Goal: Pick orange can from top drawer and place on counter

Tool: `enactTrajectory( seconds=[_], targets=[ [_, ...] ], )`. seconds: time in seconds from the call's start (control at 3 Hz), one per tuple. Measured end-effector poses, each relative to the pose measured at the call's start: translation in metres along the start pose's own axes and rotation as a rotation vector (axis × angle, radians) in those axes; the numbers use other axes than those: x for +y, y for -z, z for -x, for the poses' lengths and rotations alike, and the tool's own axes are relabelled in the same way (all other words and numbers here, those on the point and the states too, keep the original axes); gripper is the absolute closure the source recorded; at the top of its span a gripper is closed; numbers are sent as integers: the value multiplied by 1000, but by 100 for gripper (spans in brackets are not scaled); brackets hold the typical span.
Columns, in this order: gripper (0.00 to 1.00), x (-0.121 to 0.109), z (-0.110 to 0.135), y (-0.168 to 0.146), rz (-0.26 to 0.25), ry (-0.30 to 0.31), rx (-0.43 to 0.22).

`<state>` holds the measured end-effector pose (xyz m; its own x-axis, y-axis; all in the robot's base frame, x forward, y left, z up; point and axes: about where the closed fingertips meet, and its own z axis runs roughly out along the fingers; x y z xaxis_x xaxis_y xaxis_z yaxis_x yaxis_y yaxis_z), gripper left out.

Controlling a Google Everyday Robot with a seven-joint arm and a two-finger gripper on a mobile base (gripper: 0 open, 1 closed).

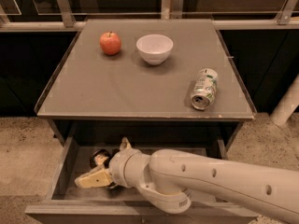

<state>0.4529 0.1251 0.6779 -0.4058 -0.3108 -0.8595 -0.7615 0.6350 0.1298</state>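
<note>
the counter [140, 92] fills the upper view. the arm [224, 181] reaches from the lower right into the drawer [60, 171], which is pulled out below the counter. the gripper [106, 163] sits inside, left of middle, jaws spread wide. on the counter are a bowl [154, 48], a green-white can [204, 88] on its side and an apple [110, 43]. the orange can [99, 157] stands between the jaws.

Orange can [99, 157] half-hidden by in-drawer [60, 174] gripper [103, 170]
</note>
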Motion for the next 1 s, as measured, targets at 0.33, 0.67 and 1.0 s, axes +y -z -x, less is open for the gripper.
enactTrajectory(
  seconds=[0.33,0.67,1.0],
  targets=[
    [0,7,-4,-14,-11,40,60],
    [0,17,-6,-32,-16,81,113],
    [0,14,-7,-29,-24,82,111]
  ],
)
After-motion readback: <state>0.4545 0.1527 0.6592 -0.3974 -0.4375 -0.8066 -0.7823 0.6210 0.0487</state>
